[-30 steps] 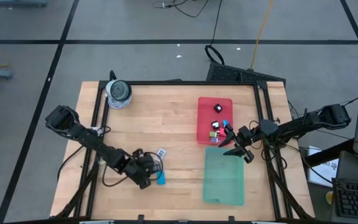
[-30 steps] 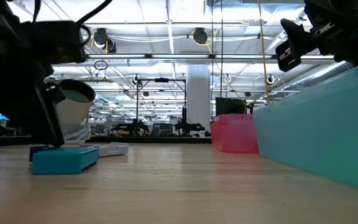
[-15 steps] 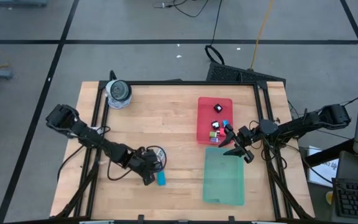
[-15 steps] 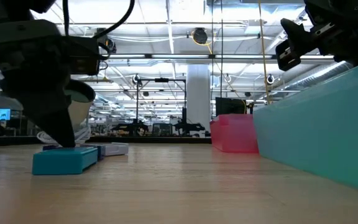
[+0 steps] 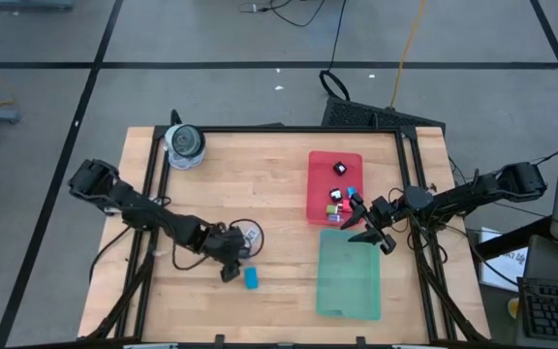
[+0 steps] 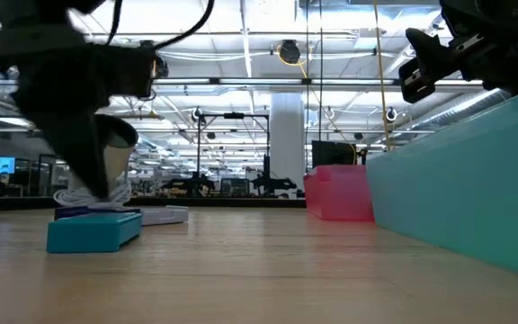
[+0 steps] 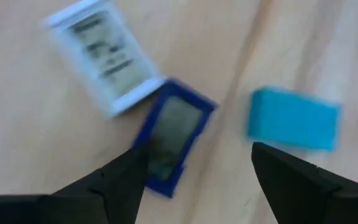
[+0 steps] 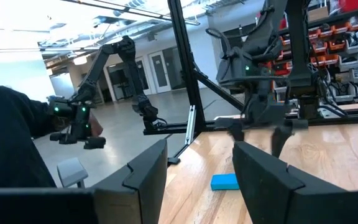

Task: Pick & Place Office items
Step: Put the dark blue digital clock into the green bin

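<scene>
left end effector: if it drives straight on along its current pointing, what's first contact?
Most likely the dark blue flat piece, which lies almost between the open fingers of the left end effector, nearer one side. The light blue block sits off to the other side, and the white labelled tag lies beyond. Depth is unclear.

Two trays, one red tray (image 5: 324, 199) and one green tray (image 5: 348, 274); one grey roll (image 5: 184, 144); one blue block (image 5: 251, 278); one white tag (image 7: 99, 54); one dark-blue piece (image 7: 173, 135).
</scene>
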### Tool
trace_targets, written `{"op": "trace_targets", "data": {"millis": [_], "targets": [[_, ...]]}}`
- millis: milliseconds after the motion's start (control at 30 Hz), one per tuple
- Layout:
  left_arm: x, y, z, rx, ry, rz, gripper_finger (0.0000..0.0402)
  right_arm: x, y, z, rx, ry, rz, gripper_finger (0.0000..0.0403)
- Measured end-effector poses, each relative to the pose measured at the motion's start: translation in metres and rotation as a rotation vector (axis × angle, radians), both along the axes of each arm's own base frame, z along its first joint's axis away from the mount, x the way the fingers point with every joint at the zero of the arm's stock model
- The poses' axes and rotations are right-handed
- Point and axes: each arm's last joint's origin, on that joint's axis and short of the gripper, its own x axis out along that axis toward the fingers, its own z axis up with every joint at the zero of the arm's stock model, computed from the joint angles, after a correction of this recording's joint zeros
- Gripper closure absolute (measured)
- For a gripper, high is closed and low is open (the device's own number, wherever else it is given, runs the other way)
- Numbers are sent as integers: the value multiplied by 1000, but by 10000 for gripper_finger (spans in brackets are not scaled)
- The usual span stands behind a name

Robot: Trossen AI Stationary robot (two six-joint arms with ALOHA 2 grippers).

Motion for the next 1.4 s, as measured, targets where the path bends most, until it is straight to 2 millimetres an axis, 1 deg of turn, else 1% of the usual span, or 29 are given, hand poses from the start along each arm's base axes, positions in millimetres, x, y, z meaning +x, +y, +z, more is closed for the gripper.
{"op": "trace_targets", "data": {"millis": [33, 167, 267, 367, 600, 767, 933, 1167, 1300, 1400], "targets": [[0, 2, 4, 20, 6, -3, 112, 0, 0, 0, -1, 3, 0, 232], [2, 5, 31, 114, 11, 8, 128, 0, 0, -1, -4, 11, -1, 232], [-1, 8, 37, 182, 68, 25, 144, 0, 0, -2, -4, 17, -1, 232], [0, 8, 40, 201, 48, -8, 157, 0, 0, -3, -5, 24, -1, 232], [1, 4, 17, 294, 98, -163, 176, 0, 0, -2, -11, 19, -2, 232], [7, -1, 0, 327, 122, -227, 172, 0, 0, -3, -11, 20, -2, 232], [11, -5, -14, 334, 156, -252, 163, 0, 0, -2, -11, 20, -2, 232], [14, -7, -21, 342, 154, -246, 157, 1, 0, -3, -11, 25, -2, 232], [14, -7, -21, 329, 162, -239, 170, 1, 0, -3, -11, 25, -2, 232], [10, -7, -23, 283, 210, -262, 188, 1, 0, -3, -10, 26, -2, 232]]}}
